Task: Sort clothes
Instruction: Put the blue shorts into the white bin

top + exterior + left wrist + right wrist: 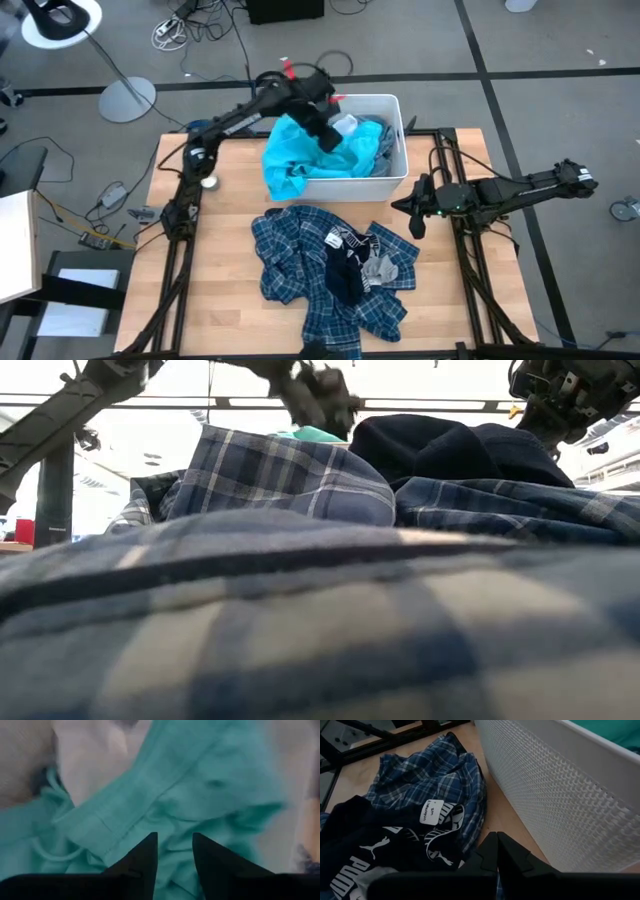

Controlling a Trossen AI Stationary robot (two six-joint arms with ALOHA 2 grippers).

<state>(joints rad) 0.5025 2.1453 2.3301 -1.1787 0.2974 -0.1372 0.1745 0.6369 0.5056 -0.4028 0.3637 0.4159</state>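
A bright turquoise shirt (pixel 295 160) lies in the white bin (pixel 350 187) and hangs over its left front wall. A grey-blue striped garment (pixel 378 140) lies in the bin's right part. My left gripper (pixel 325 135) is over the bin, open, its fingertips (pixel 175 845) close above the turquoise cloth (pixel 200 785); I cannot tell whether they touch it. Blue-and-white plaid shirts (pixel 290 260) lie heaped on the table in front of the bin, with a dark printed garment (pixel 345 275) on top. My right gripper (pixel 415 215) is shut and empty beside the bin's right front corner.
The bin's mesh wall (pixel 560 795) stands close beside my right gripper (pixel 497 837), with bare wood between it and the plaid heap (pixel 435 775). The heap fills the low view (pixel 290 480). Black frame rails run along the table's left and right sides (pixel 455 160).
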